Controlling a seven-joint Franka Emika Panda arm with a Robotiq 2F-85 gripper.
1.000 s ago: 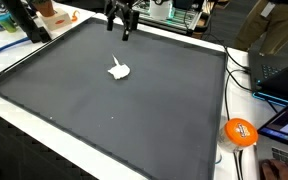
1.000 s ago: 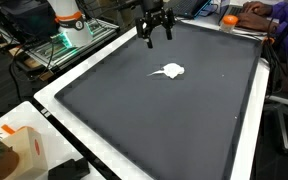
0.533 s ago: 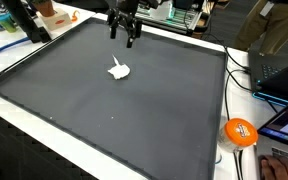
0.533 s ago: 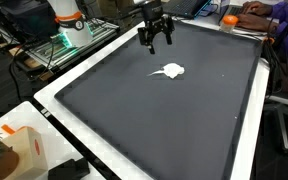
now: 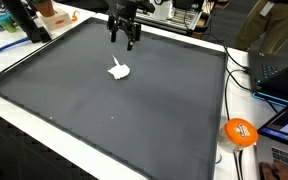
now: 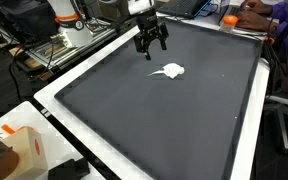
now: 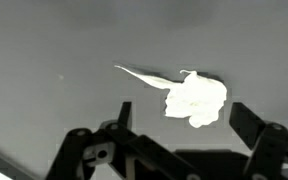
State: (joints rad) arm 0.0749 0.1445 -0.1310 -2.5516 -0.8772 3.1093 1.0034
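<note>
**White crumpled scrap (image 7: 194,98) lies on the mat beneath wide-open jaws**

Both exterior views show the white crumpled scrap alone on a large dark grey rubber-like mat (image 5: 134,120), well inside its raised rim. In an exterior view it sits in the upper middle of the frame (image 5: 119,70), and in an exterior view from the opposite side it sits just above the centre (image 6: 168,71). At that range it is only a pale blot. The wrist view shows its form: a rumpled lump right of centre, with a thin pointed tail running out to the upper left. Whether it is paper or cloth cannot be told.

The black two-fingered gripper (image 5: 122,42) hangs above the mat near the far edge, at the top of the frame. It is apart from the scrap and touches neither the scrap nor the mat. In an exterior view (image 6: 151,50) its fingers point down and are spread. The wrist view (image 7: 182,135) shows the spread best: the fingers stand at the lower left and lower right of the frame, as wide apart as they go, with nothing between them but bare mat and the scrap's lower edge beyond.

Only the exterior views show the surroundings. A clear jar with an orange lid rests off the mat at the lower right. A seated person in a purple top (image 6: 274,15) is at the upper right. A white and orange box (image 6: 19,150) stands at the lower left.
</note>
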